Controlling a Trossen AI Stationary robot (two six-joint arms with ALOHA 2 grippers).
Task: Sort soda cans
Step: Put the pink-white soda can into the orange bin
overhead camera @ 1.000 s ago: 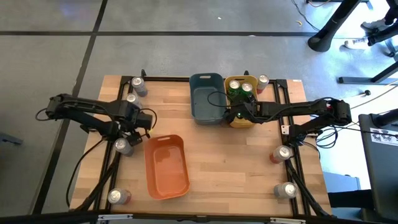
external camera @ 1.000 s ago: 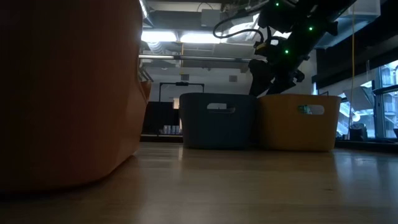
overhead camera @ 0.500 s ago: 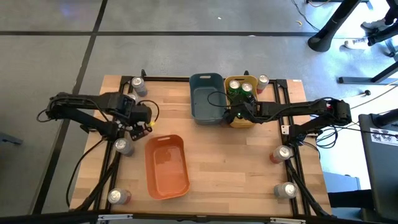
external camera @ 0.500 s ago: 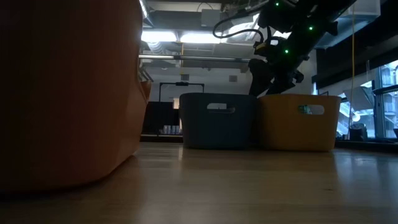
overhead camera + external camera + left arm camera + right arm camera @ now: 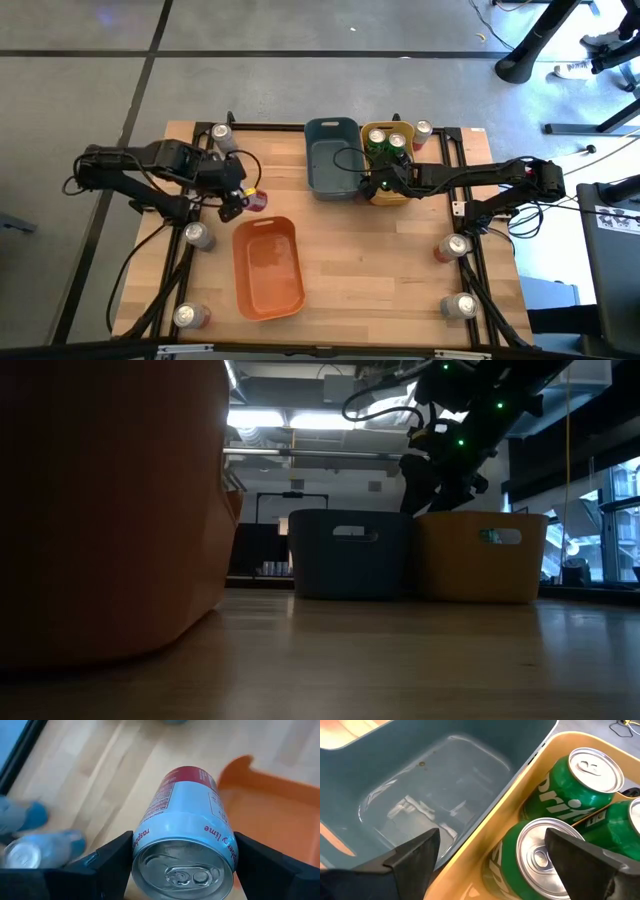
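My left gripper (image 5: 238, 199) is shut on a red-and-silver soda can (image 5: 256, 200) above the bare wood, just beyond the far end of the orange bin (image 5: 268, 266). My right gripper (image 5: 381, 184) hangs open over the near end of the yellow bin (image 5: 371, 196), which holds upright green cans (image 5: 580, 785). Its fingers straddle the wall between that bin and the grey-blue bin (image 5: 331, 157) and touch nothing. Loose cans stand on their bases along the left edge (image 5: 199, 235) and the right edge (image 5: 453, 246). My left gripper pinches the can between its two fingers (image 5: 114, 862), on opposite sides of the body near the top end (image 5: 146, 839). The fingers slant down from the table's left. The can is lifted clear and tilted, with its silver top toward the wrist and its red bottom toward the orange bin.
More cans stand at the far-left corner (image 5: 222, 137), the near-left corner (image 5: 188, 316), the near-right corner (image 5: 460, 305) and beside the yellow bin's far end (image 5: 423, 130). Black frame rails run along the table's sides. Bare wood lies between the orange bin and the right edge.
My left gripper has risen with the can and shifted a little toward the table's right, tipping as it went. The can's red end now sticks out on the gripper's right side. My right gripper has kept still.
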